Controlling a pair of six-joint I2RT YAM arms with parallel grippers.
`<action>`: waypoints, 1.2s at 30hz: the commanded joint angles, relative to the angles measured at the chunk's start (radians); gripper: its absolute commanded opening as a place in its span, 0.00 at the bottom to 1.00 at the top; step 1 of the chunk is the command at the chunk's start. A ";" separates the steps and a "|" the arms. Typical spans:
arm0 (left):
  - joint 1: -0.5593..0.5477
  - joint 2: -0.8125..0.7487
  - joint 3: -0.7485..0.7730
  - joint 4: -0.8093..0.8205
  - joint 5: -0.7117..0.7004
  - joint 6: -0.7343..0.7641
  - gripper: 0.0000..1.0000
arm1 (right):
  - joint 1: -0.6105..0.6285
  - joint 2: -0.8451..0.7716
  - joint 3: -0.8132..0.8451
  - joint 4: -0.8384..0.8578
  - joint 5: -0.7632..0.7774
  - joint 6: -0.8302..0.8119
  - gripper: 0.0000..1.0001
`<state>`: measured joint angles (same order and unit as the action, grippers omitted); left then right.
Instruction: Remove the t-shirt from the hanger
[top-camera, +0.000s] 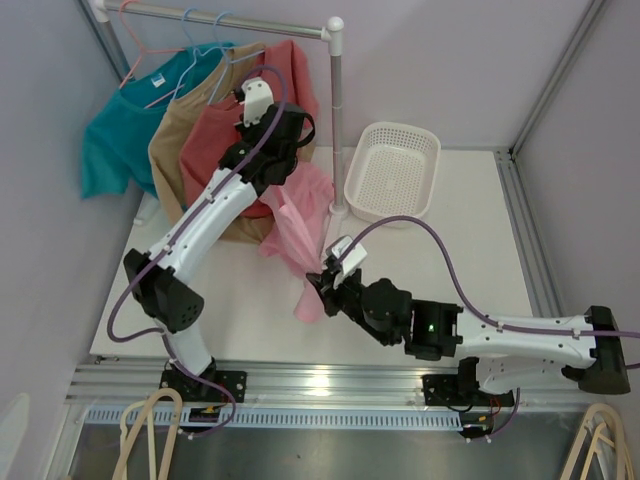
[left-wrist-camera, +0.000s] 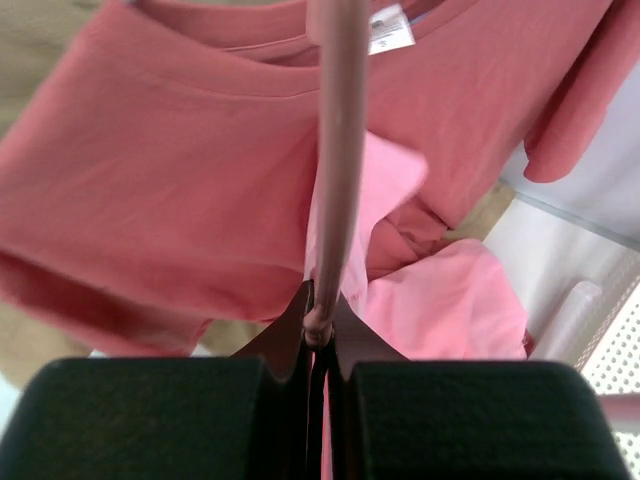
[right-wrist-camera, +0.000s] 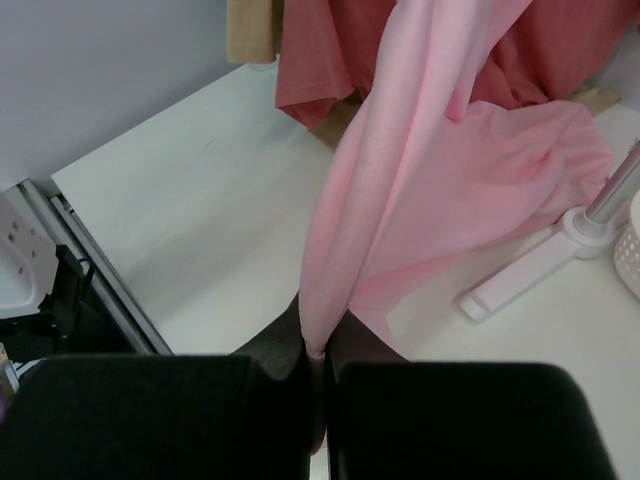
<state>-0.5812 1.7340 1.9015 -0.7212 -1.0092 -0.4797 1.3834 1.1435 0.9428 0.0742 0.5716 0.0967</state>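
A pale pink t-shirt (top-camera: 300, 225) hangs in a long fold from in front of the clothes rack down to the table. My left gripper (top-camera: 275, 175) is up by the rack, shut on the thin pink hanger (left-wrist-camera: 335, 150), whose bar runs up from the jaws (left-wrist-camera: 318, 335). The pink t-shirt (left-wrist-camera: 450, 300) drapes behind the hanger. My right gripper (top-camera: 318, 285) is well above the table, shut on the bottom fold of the pink t-shirt (right-wrist-camera: 400, 170), with the cloth pinched between its jaws (right-wrist-camera: 318, 350). The hanger is hidden in the top view.
A red t-shirt (top-camera: 215, 140), a tan one (top-camera: 175, 150) and a teal one (top-camera: 125, 120) hang on the rack rail. The rack's upright pole (top-camera: 335, 120) and foot (right-wrist-camera: 530, 270) stand beside a white basket (top-camera: 392, 170). Spare hangers (top-camera: 150, 430) lie below the table edge.
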 joint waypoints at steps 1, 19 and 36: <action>0.030 0.056 0.112 0.022 0.013 0.033 0.01 | 0.063 -0.050 -0.030 -0.027 0.103 0.047 0.00; 0.038 -0.077 0.244 -0.253 0.372 -0.013 0.01 | -0.102 0.068 -0.093 0.095 0.047 0.117 0.00; 0.108 -0.519 -0.009 -0.290 0.958 0.149 0.01 | -0.357 0.190 0.191 -0.022 -0.107 0.075 0.00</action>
<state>-0.5278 1.2476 1.9053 -1.0691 -0.2035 -0.4129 1.0180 1.3949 1.1320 0.0685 0.4755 0.1570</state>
